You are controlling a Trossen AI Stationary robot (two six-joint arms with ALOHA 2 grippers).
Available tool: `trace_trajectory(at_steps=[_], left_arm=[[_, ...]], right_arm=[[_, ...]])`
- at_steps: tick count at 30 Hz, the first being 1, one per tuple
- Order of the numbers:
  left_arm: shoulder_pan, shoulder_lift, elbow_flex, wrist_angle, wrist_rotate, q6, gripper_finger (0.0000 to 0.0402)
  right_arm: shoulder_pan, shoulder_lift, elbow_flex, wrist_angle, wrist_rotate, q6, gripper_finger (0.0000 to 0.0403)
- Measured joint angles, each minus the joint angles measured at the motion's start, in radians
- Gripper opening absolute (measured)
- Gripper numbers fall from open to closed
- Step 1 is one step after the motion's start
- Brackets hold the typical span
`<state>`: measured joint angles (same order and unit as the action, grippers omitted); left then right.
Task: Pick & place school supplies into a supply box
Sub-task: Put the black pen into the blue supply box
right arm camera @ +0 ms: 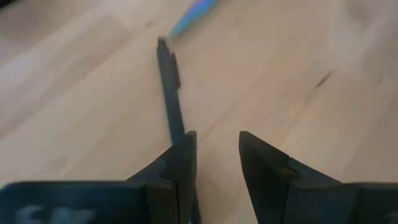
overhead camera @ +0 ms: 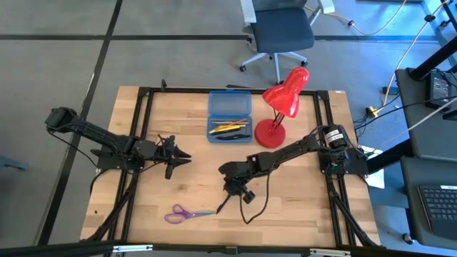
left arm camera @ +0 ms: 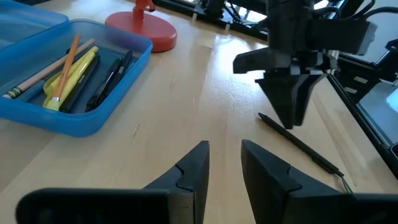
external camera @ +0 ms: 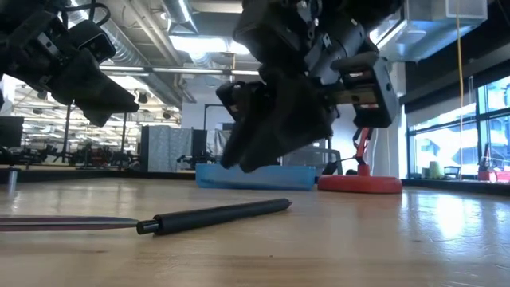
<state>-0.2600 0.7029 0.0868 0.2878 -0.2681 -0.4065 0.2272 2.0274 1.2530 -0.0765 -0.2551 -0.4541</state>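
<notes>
Wooden table [overhead camera: 186,193], black-framed, butcher-block top.

Supply box [overhead camera: 229,116]: translucent blue pencil case, lid open, at the far middle of the table, just beside the red desk lamp [overhead camera: 283,107]. Lower tray holding a pencil [left arm camera: 43,73], an orange-handled piece, a yellow marker [left arm camera: 74,76] and black pens [left arm camera: 111,76], all lying lengthwise inside.

Black pen [overhead camera: 224,202]: flat on the table near the front middle, well apart from the box, angled diagonally. Clip visible along its barrel in the right wrist view [right arm camera: 172,93]. Not lifted; resting full length on the wood in the low view [external camera: 213,216].

Scissors [overhead camera: 184,213]: purple handles, blades with a rainbow sheen, flat near the front edge, closed, tip pointing toward the pen's lower end and close to it.

Right gripper [overhead camera: 243,191]: arm stretched from the right side toward the table's middle, fingers pointed down just above the black pen. Jaws parted with a clear gap, nothing between them; pen lying under and along the inner side of one finger [right arm camera: 180,168], contact impossible to confirm.

Left gripper [overhead camera: 181,158]: left of centre, hovering above bare wood, pointed toward the right arm. Jaws narrowly parted, empty, fingers [left arm camera: 193,171] clear of the table.

Office chair [overhead camera: 282,32] on the floor beyond the far edge.
</notes>
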Motion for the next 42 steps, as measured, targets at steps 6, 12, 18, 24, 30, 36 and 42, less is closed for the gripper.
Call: trace_trajectory(at_steps=[6,12,18,24,30,36,42], left_arm=[[0.0,0.0,0.0,0.0,0.0,0.0,0.0086],[0.0,0.0,0.0,0.0,0.0,0.0,0.0086],[0.0,0.0,0.0,0.0,0.0,0.0,0.0086],[0.0,0.0,-0.001,-0.006,0.0,0.0,0.0086],[0.0,0.002,-0.002,0.0,0.0,0.0,0.0086],[0.0,0.002,-0.002,0.0,0.0,0.0,0.0086],[0.0,0.002,-0.002,0.0,0.0,0.0,0.0086]], right_arm=[[0.005,0.0,-0.045,0.169,-0.117,0.004,0.0126],[0.034,0.025,-0.031,0.21,-0.084,0.004,0.0126],[0.054,0.043,-0.006,0.195,-0.069,0.012,0.0126],[0.074,0.093,0.013,0.207,0.002,0.008,0.0126],[0.072,0.139,0.016,0.204,-0.008,0.022,0.0126],[0.071,0.161,0.023,0.211,-0.015,0.08,0.0123],[0.07,0.162,0.023,0.19,-0.016,0.097,0.0083]])
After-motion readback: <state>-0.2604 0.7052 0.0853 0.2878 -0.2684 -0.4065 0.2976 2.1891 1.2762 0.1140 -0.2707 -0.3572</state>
